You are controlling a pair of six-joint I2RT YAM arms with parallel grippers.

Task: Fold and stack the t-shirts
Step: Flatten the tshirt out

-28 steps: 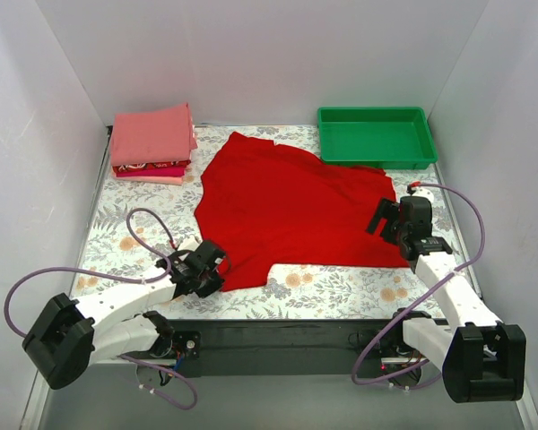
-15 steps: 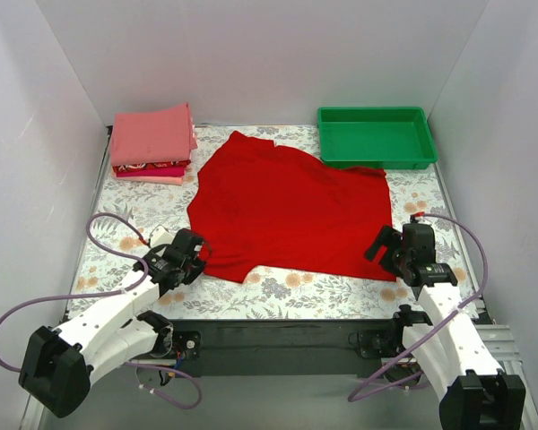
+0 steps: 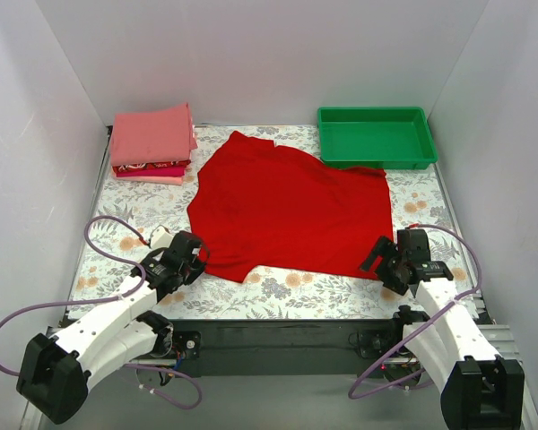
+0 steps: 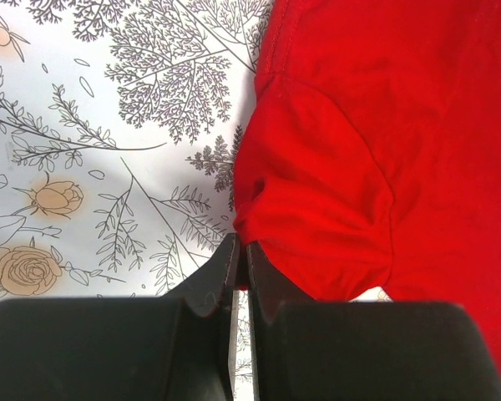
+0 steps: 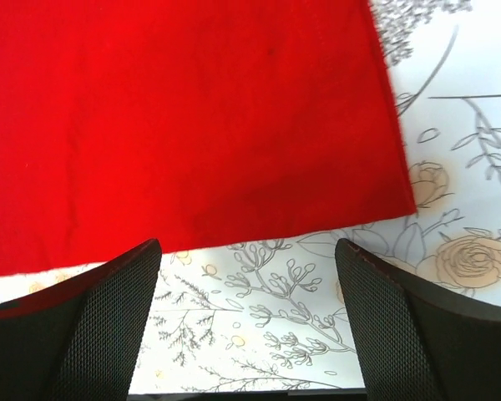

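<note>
Left wrist — red t-shirt point(image 4: 384, 125) sleeve corner at closed left gripper point(image 4: 240, 249) — hold unclear

Spread t-shirt point(image 3: 287, 206) central, folded stack point(image 3: 152, 141) behind-left, tray point(image 3: 375, 112) behind-right

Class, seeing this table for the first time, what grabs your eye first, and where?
The bright red t-shirt spread flat across the middle of the floral table dominates. The green tray sits in the far right corner, and a stack of folded t-shirts in the far left. The left gripper pinches the shirt's near left sleeve; the right gripper hangs open by its near right corner.
</note>
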